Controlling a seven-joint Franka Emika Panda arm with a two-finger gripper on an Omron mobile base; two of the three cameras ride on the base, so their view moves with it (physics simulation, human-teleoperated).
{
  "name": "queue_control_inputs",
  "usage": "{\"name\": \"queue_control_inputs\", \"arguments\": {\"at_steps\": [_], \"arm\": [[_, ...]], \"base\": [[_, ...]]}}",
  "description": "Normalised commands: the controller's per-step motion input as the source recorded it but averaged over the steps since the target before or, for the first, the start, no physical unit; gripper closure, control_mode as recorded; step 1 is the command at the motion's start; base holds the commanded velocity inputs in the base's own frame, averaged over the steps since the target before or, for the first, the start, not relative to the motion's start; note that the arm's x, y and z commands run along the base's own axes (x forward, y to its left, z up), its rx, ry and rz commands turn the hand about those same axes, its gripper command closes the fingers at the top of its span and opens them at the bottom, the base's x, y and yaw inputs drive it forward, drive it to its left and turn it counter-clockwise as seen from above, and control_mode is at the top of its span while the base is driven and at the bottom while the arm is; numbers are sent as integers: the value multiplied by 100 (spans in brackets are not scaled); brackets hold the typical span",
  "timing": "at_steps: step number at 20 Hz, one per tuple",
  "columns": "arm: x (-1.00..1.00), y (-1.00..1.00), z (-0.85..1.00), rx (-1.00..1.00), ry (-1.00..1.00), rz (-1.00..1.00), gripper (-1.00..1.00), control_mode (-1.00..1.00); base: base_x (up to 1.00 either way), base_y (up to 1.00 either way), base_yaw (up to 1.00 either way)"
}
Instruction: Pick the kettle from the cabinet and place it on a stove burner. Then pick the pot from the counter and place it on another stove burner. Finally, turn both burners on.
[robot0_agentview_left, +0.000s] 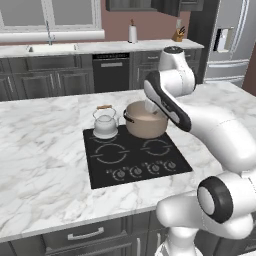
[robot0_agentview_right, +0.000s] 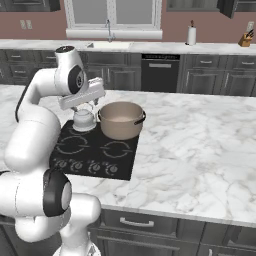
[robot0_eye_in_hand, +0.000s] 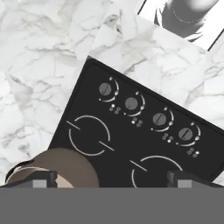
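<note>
Kettle (robot0_agentview_left: 105, 122) and pot (robot0_agentview_left: 145, 120) seated on rear burners; gripper (robot0_eye_in_hand: 112, 177) fingers apart, empty, above the stove: move across to the knobs (robot0_eye_in_hand: 145, 111) at the front edge and lower, then twist.

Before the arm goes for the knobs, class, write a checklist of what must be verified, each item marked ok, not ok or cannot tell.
1. Kettle on a rear burner: ok.
2. Pot on the other rear burner: ok.
3. Gripper free of the pot: ok, fingertips apart, holding nothing.
4. All four knobs reachable, nothing over them: ok.
5. Which knobs drive the rear burners: cannot tell.
6. Burners already on: cannot tell, no glow visible.
</note>
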Motion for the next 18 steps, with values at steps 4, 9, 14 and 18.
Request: {"name": "queue_control_inputs", "arguments": {"at_steps": [4,9,14,18], "arm": [[-76,0,0,7,0,-6,-100,-100],[-60,0,-1,3,0,-15,-100,-100],[-23,0,-5,1,1,-19,-100,-100],[0,-5,-5,2,2,-5,-100,-100]], "base": [[0,0,0],[0,0,0],[0,0,0],[0,0,0]]}}
